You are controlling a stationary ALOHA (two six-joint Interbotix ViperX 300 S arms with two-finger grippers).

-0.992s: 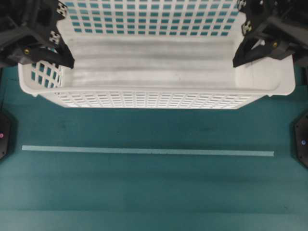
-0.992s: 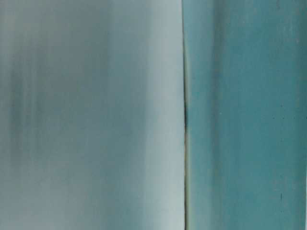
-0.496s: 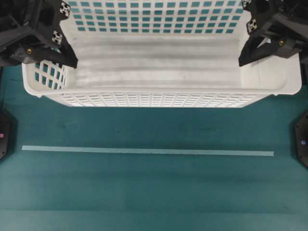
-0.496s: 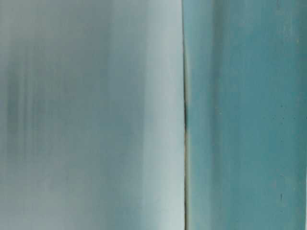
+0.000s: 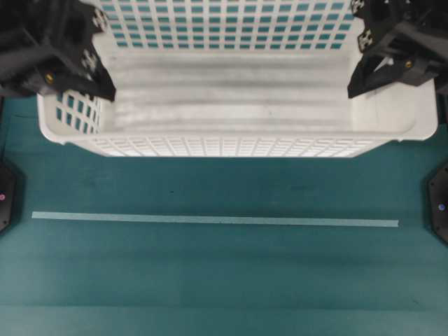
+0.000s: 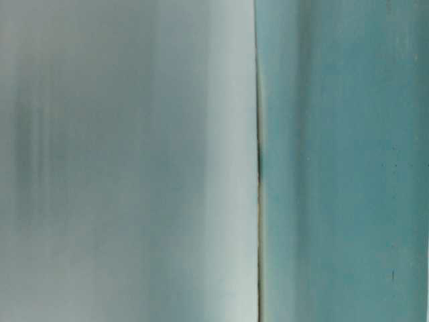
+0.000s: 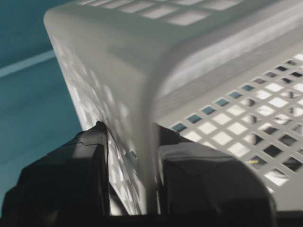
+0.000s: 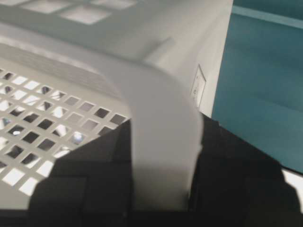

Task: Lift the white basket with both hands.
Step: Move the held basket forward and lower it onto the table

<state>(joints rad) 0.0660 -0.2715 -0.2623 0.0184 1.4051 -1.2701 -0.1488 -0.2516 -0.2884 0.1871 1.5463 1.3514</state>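
— While the left gripper [image 5: 91,73] sits at the top left of the overhead view, what is it doing?

— It is clamped on the left end wall of the white basket [image 5: 238,98]. The left wrist view shows it best: one dark finger [image 7: 71,179] lies outside the perforated wall and the other inside, with the rolled rim running up between them.

— And the basket itself, where is it?

— Across the upper part of the overhead view, spanning nearly the full width between the two arms, above the teal table [image 5: 224,280]. Its near wall faces the thin pale strip of tape [image 5: 210,220] on the table, well apart from it. The solid floor is visible inside, with the far perforated wall running off the top edge.

— The right side?

— The right gripper [image 5: 367,66] grips the right end wall the same way. In the right wrist view the white rim passes between its black fingers [image 8: 85,189], one inside the basket and one outside.

— Does the table-level view add anything?

— No; it is a blur of pale grey beside teal, and I cannot tell what it shows.
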